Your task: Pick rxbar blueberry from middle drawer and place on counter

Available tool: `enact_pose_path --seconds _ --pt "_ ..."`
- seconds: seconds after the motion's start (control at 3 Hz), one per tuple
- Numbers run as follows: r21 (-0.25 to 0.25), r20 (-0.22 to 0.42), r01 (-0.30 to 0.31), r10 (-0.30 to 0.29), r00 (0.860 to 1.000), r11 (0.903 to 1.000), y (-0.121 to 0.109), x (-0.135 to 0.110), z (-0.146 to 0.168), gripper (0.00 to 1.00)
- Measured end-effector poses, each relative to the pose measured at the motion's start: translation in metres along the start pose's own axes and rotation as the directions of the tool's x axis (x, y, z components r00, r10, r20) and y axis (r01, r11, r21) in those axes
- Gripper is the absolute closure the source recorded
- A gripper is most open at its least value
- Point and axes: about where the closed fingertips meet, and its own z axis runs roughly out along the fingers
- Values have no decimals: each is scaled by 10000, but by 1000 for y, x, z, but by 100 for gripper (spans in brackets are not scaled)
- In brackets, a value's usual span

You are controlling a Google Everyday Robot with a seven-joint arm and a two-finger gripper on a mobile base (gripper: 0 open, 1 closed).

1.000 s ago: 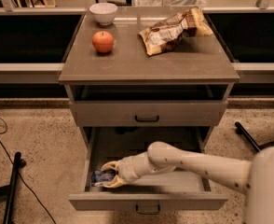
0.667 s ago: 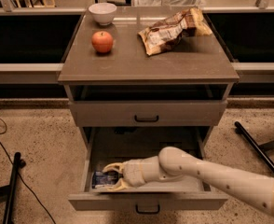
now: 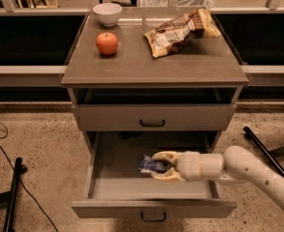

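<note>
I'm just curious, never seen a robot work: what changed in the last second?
The pincer, gripping the rxbar blueberry, carried it from the left side of the middle drawer toward its centre. The apple, bowl and snack bag on the counter stayed put.

Tool point(image 3: 157, 166) with rxbar blueberry point(image 3: 148, 165) in middle drawer point(image 3: 118, 178), below counter point(image 3: 147, 66)

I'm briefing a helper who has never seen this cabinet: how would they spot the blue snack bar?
Find the grey-brown cabinet; its lower drawer is pulled open. Inside, the robot's hand is closed on a small flat bar. Its dark blue wrapper sets it apart from the red apple, white bowl and tan bag on the counter above.
</note>
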Motion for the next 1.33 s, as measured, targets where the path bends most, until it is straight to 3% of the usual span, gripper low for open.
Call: enact_pose_path --seconds 0.33,0.67,1.0,1.33 --pt "919 79 -2024 2025 9793 9750 -41 20 -105 100" --pt "909 82 -1921 1921 9813 9772 -43 18 -103 100" --pt "1204 -469 -1442 1507 9875 9822 -71 -22 -102 100" --pt "1413 -1759 -677 923 9801 9877 -131 -101 -118 100"
